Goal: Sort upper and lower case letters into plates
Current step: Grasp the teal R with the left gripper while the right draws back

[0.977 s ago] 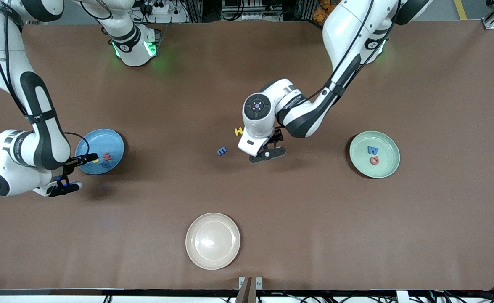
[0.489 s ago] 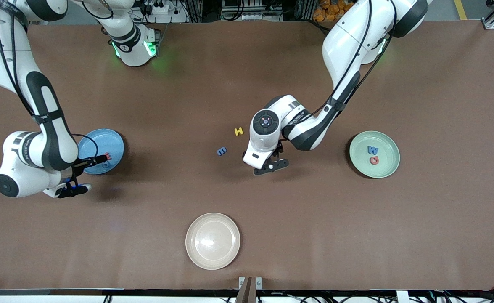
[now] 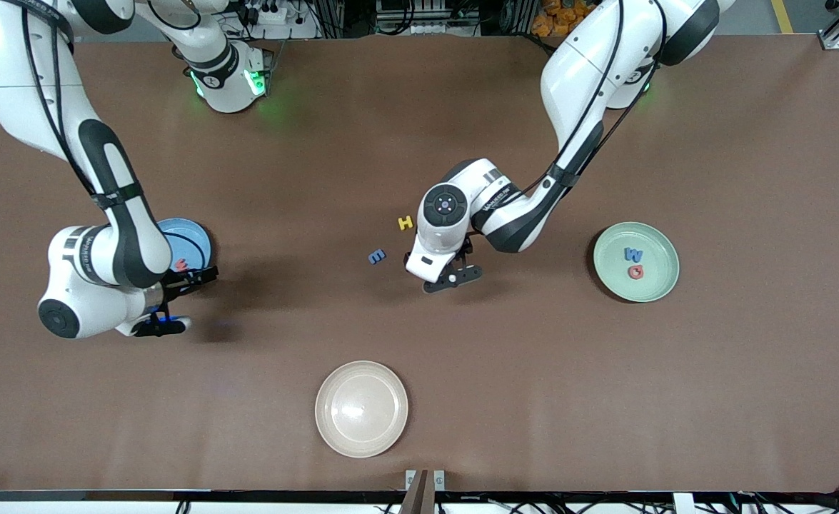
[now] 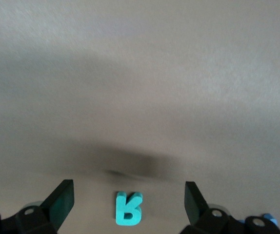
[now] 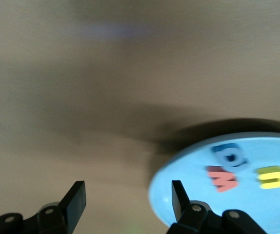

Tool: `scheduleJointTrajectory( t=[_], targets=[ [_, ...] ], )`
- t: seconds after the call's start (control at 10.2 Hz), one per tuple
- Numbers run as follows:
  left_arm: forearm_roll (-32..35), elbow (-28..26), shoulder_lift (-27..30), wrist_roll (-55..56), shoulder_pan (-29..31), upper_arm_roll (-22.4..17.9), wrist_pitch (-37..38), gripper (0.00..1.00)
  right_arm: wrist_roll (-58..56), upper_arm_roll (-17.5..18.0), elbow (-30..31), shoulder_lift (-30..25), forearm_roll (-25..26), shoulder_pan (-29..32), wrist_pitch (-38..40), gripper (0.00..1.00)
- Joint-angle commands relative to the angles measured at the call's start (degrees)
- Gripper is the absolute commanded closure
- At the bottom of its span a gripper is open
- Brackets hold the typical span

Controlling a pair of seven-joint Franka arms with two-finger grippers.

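The left end effector (image 4: 125, 207) hangs spread, straddling a teal letter (image 4: 128, 208) lying flat on the surface. The right end effector (image 3: 169, 300), spread and empty, hovers beside the sky-blue plate (image 3: 194, 239).

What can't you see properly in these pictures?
- Sky blue plate, front view: mostly hidden by the right arm, so only the red-pink foam letter shows there.
- Teal foam letter, left wrist view: hidden in the front view under the left gripper.
- Right wrist view: blurred; plate rim cut off by the edge.
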State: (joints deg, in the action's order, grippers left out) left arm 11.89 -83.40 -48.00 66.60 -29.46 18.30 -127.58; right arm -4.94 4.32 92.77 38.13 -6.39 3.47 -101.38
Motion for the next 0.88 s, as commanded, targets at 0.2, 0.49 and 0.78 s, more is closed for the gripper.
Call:
scheduleJointTrajectory(
  t=[0.2, 0.49, 0.78],
  targets=[
    [-0.4, 0.6, -1.7, -0.8, -1.3, -0.3, 0.3, 0.0, 10.8, 0.0, 0.0, -0.2, -4.7, -5.0, -0.3, 0.2],
    [-1.1, 0.6, -1.7, -0.5, -1.5, -0.3, 0.3, 0.0, 19.7, 0.1, -0.6, -0.2, -5.1, -9.1, -1.0, 0.2],
    [-1.0, 0.5, -1.8, -0.5, -2.3, -0.3, 0.3, 0.0, 22.9, 0.1, -0.7, -0.3, -8.0, -10.2, -1.7, 0.19]
  ],
)
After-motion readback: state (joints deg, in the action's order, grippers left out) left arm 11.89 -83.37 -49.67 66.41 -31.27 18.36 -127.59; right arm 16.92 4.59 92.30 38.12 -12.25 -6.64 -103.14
